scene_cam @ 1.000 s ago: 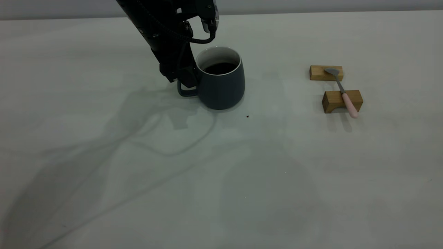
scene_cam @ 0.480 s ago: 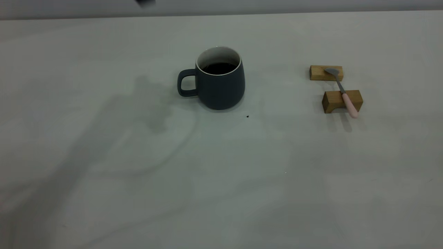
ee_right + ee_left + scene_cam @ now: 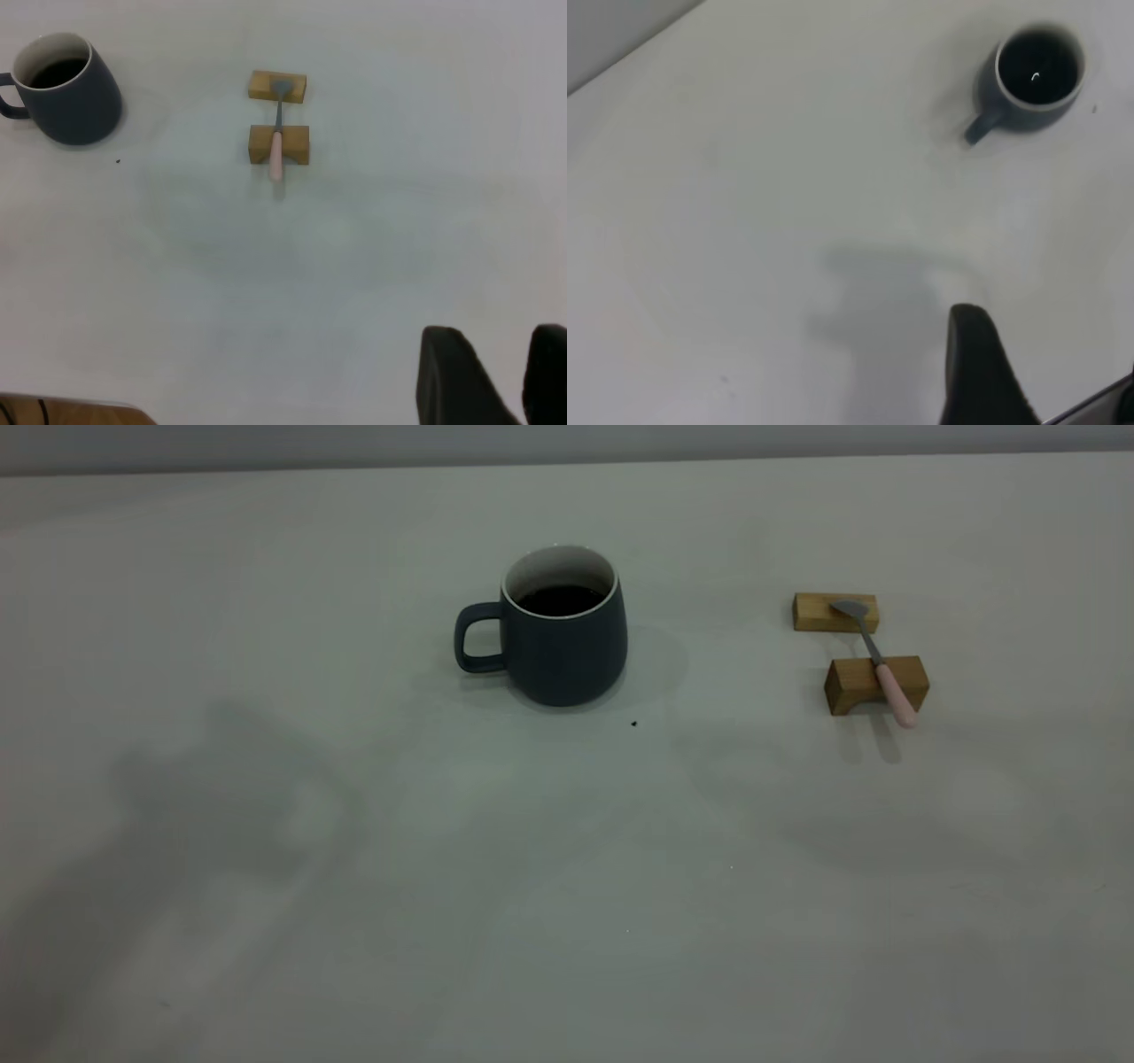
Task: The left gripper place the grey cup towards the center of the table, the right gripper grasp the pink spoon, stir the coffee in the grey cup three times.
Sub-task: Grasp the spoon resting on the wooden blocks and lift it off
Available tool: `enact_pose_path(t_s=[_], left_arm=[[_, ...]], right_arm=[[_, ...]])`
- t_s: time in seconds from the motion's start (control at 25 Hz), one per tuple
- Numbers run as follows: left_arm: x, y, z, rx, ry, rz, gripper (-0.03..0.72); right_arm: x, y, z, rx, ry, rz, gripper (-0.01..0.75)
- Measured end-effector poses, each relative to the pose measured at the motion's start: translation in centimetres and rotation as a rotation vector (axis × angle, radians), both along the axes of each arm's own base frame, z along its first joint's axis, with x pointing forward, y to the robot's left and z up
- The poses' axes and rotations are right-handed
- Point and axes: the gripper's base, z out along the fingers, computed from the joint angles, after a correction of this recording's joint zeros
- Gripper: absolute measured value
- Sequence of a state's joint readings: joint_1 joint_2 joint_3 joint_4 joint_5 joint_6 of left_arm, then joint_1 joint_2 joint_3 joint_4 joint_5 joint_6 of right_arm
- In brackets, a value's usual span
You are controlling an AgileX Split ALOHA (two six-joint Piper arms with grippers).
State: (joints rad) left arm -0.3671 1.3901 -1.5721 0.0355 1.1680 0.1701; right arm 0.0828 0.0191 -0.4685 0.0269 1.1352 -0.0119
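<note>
The grey cup [image 3: 563, 642] stands upright on the table [image 3: 567, 886], a little back of the middle, its handle pointing to the view's left. Dark coffee [image 3: 561, 600] fills it. The pink spoon [image 3: 893, 693] lies across two wooden blocks to the cup's right, bowl on the far block. Neither gripper shows in the exterior view. In the left wrist view my left gripper [image 3: 1050, 390] hangs open high above the table, far from the cup [image 3: 1032, 75]. My right gripper [image 3: 503, 372] hovers high with a narrow gap between its fingers, well away from the spoon [image 3: 275, 159].
Two tan wooden blocks [image 3: 835, 612] [image 3: 859, 684] carry the spoon. A tiny dark speck [image 3: 633, 724] lies just in front of the cup. A wooden edge [image 3: 62, 412] shows at a corner of the right wrist view.
The left gripper, which was at the cup's handle, has let go and pulled up and away out of the exterior view. The cup and spoon have not moved.
</note>
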Motion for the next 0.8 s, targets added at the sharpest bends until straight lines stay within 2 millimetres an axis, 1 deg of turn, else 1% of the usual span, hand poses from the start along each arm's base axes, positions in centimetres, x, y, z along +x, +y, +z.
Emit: enact_pose_path(t_s=[0.08,0.12,0.24,0.36,0.48,0.6,0.72,0.8], left_arm=[[-2.2,0.9,0.5,-0.034,-0.016,0.042,0.482],[-3.4,1.3,0.3,-0.046,-0.012,0.063,0.482],[-6.7,2.6,-1.9,-0.066,0.04,0.131,0.482],[-10.0,3.9,-5.6,-0.056,0.123,0.185,0.482],[-13.4,5.2,-9.9,-0.023,0.205,0.201,0.482],[-16.5,6.3,-13.3,-0.013,0.235,0.205,0.482],[-18.8,7.2,-15.6,-0.033,0.194,0.201,0.482],[-20.0,7.7,-16.4,-0.057,0.146,0.197,0.482]], right_arm=[[0.0,0.0,0.0,0.0,0.0,0.0,0.24],[0.0,0.0,0.0,0.0,0.0,0.0,0.24],[0.0,0.0,0.0,0.001,0.0,0.0,0.24],[0.0,0.0,0.0,0.001,0.0,0.0,0.24],[0.0,0.0,0.0,0.001,0.0,0.0,0.24],[0.0,0.0,0.0,0.0,0.0,0.0,0.24],[0.0,0.0,0.0,0.0,0.0,0.0,0.24],[0.0,0.0,0.0,0.0,0.0,0.0,0.24]])
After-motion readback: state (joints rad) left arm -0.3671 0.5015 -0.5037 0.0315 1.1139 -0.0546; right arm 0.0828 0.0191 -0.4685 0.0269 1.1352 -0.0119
